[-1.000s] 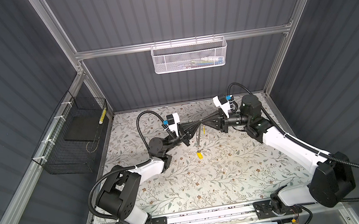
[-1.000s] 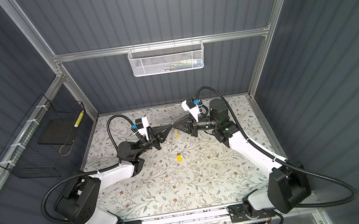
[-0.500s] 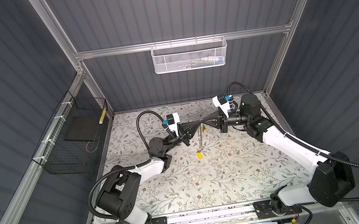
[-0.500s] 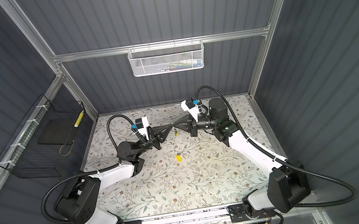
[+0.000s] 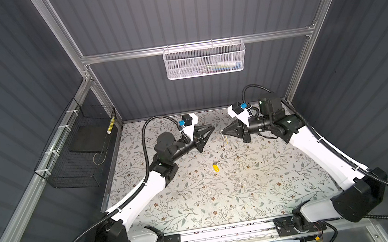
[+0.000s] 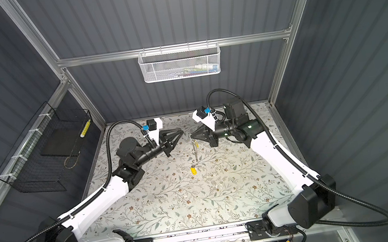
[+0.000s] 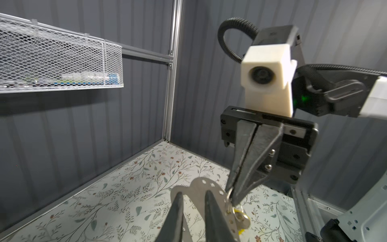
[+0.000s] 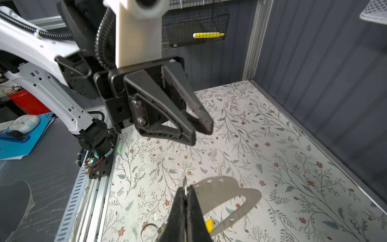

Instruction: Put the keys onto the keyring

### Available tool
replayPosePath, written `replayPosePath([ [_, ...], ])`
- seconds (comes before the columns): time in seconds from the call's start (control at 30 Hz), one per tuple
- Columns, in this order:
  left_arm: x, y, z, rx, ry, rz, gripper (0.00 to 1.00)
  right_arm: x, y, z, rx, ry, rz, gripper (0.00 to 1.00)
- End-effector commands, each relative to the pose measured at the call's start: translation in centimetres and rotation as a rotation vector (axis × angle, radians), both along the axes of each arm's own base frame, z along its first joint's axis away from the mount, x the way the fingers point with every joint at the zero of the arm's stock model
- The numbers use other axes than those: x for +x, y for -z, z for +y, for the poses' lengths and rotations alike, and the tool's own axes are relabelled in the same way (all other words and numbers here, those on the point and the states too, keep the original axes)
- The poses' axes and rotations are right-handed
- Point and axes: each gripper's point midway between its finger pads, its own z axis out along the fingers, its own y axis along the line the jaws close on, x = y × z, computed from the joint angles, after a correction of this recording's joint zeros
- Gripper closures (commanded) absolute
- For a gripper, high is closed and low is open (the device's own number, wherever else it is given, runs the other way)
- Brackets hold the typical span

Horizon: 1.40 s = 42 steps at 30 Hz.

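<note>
My right gripper [image 5: 222, 132] [image 8: 185, 193] is shut on a thin wire ring at the edge of the keyring [image 8: 222, 188] [image 7: 201, 184], a flat grey oval loop that hangs down from it above the mat. One of the keys, a yellow tag [image 8: 209, 225] [image 7: 238, 210], dangles beside the loop. The other yellow key [image 5: 216, 168] [image 6: 193, 170] lies on the mat below. My left gripper [image 5: 213, 127] [image 7: 193, 194] [image 8: 201, 134] faces the right one a short way off. It is open and holds nothing.
A white mesh basket [image 5: 205, 60] hangs on the back wall. A black wire basket [image 5: 77, 152] is fixed to the left wall. Both arms reach over the floral mat [image 5: 210, 195] from the front rail.
My left gripper has let go of the keyring and is opening. The loop, hanging where both grippers met before, now hangs from the right gripper alone.
</note>
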Motion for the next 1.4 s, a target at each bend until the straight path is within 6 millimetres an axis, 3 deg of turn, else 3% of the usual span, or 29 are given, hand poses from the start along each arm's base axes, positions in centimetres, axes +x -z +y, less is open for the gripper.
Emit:
replayPosePath([
  [0.0, -0.8, 5.3, 0.7, 0.289, -0.006, 0.115, 0.8, -1.5, 2.4, -0.8, -0.132, -0.07, 0.065, 1.0],
  [0.23, -3.6, 6.1, -0.3, 0.376, 0.187, 0.12, 0.82, -1.7, 2.3, -0.4, -0.164, -0.159, 0.107, 1.0],
  [0.47, -4.5, 5.7, -1.0, 0.35, 0.257, 0.092, 0.81, -1.7, 2.8, -0.1, -0.159, -0.178, 0.124, 1.0],
  [1.03, -4.9, 4.2, -2.6, 0.297, 0.303, 0.041, 0.77, -1.9, 3.5, 0.5, -0.138, -0.212, 0.14, 1.0],
  [1.37, -4.8, 3.4, -2.6, 0.279, 0.295, 0.018, 0.81, -2.2, 3.5, 0.6, -0.134, -0.221, 0.137, 1.0],
])
